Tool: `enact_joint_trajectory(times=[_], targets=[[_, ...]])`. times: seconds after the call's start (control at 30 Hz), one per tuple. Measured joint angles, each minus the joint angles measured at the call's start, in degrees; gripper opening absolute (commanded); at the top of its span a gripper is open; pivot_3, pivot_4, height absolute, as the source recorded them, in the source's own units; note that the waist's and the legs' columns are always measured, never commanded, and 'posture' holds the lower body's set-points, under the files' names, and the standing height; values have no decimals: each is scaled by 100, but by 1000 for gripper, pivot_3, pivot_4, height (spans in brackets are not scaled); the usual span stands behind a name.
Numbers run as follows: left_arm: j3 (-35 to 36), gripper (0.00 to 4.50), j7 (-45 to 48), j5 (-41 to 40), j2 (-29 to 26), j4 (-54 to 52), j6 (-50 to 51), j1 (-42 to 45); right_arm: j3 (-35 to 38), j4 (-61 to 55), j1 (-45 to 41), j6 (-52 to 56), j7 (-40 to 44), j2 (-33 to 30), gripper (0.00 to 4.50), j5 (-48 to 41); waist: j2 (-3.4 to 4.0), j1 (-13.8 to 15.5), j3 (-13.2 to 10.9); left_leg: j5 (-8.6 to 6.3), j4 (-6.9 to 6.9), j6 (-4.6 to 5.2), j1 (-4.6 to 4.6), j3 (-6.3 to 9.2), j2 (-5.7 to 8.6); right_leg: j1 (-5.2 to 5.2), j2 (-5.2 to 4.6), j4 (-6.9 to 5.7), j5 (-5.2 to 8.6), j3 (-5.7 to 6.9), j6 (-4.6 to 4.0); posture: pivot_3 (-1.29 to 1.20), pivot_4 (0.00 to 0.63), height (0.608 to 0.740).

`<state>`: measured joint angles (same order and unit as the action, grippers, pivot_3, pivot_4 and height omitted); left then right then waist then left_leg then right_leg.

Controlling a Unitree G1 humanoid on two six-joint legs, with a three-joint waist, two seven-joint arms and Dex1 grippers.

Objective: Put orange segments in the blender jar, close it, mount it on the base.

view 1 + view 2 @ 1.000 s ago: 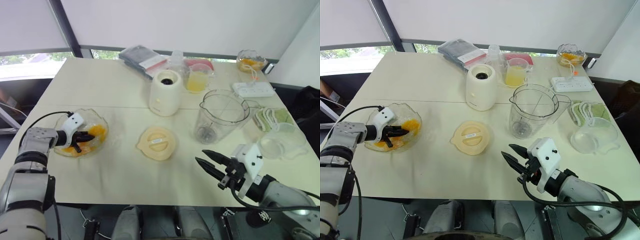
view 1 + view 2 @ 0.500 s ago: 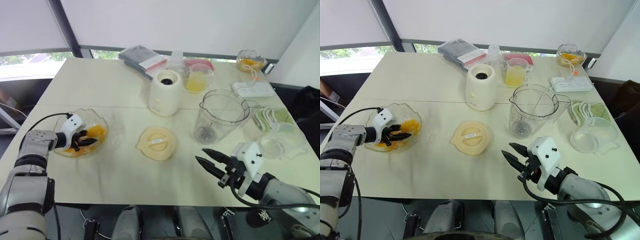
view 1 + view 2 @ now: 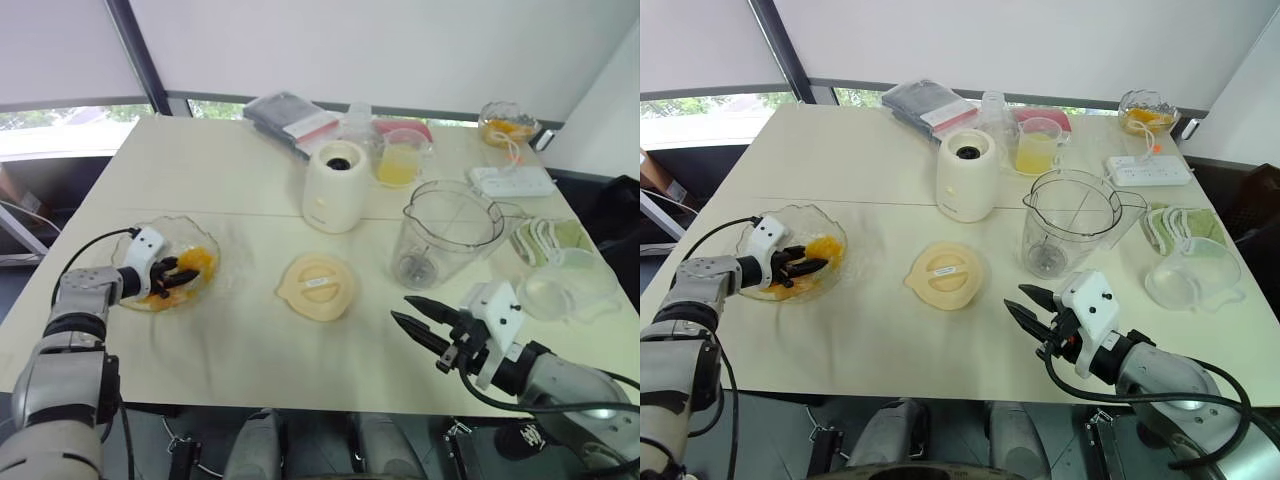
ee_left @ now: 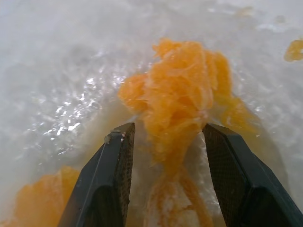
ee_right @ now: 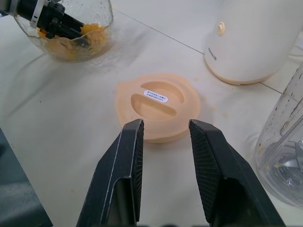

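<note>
Left gripper: the left gripper (image 4: 165, 156) reaches into the shallow scalloped glass bowl (image 3: 830, 232) at the robot's left side of the cream tabletop (image 3: 230, 180); its two black fingers (image 4: 111, 184) stand parted on either side of a clump of glossy orange-yellow peeled orange segments (image 4: 182, 99), and no squeeze on the fruit can be made out.
Right gripper: the right gripper (image 3: 1028, 308) hangs over the near edge of the tabletop, fingers (image 5: 125, 175) apart with nothing between them, pointing toward the flat round cream lid (image 5: 158, 105).
Orange segments: they lie in the scalloped bowl, heaped around the left gripper's fingertips; more pieces rest lower in the bowl.
Blender jar: the large clear plastic blender jar (image 3: 445, 235) with handle, pour spout and metal blades stands upright and uncovered to the right of centre, apart from the base, no fruit visible inside.
Base: the squat cream-white rounded base (image 3: 335, 190) with a dark round socket on top stands behind the lid, to the left of the jar, nothing mounted on it.
Lid: it lies flat between the bowl and the jar, near the front of the base.
Behind the base: a small clear cup of pale yellow juice (image 3: 398, 162) and a dark flat package (image 3: 285, 115).
Far right: a second glass bowl with orange pieces (image 3: 505, 122), a white power strip (image 3: 512, 180), folded green-edged cloths (image 3: 545, 238) and a clear plastic dome (image 3: 565, 285).
</note>
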<state>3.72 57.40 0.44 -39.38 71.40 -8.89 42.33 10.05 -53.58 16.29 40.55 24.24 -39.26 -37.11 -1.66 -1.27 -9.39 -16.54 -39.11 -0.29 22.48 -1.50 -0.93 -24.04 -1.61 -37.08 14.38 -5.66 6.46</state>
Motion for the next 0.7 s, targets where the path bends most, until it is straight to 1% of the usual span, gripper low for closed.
enact_joint_trajectory(times=[0.1,0.33,0.43,0.7], targets=[[54,2327,112,-92,58,-26,54,3,-32,4,-32,1,25,0,1539,18,1,46,1,0,0,0,-1,0,0,2,0,0,10,0,-17,0,150,740],[158,2327,238,-186,160,-160,307,93,-49,54,-91,1,40,1,1539,91,1,66,1,0,0,0,0,2,2,6,0,5,10,0,-18,0,150,740],[152,2327,220,-198,352,-275,426,124,-72,96,-117,1,66,2,1539,104,-8,48,-4,0,0,0,4,2,1,4,1,11,9,0,-17,0,150,740],[31,2327,126,-167,371,-751,883,251,-83,112,-170,1,88,4,1539,171,-11,56,-6,0,0,0,9,4,1,0,2,11,2,2,-4,0,150,740]])
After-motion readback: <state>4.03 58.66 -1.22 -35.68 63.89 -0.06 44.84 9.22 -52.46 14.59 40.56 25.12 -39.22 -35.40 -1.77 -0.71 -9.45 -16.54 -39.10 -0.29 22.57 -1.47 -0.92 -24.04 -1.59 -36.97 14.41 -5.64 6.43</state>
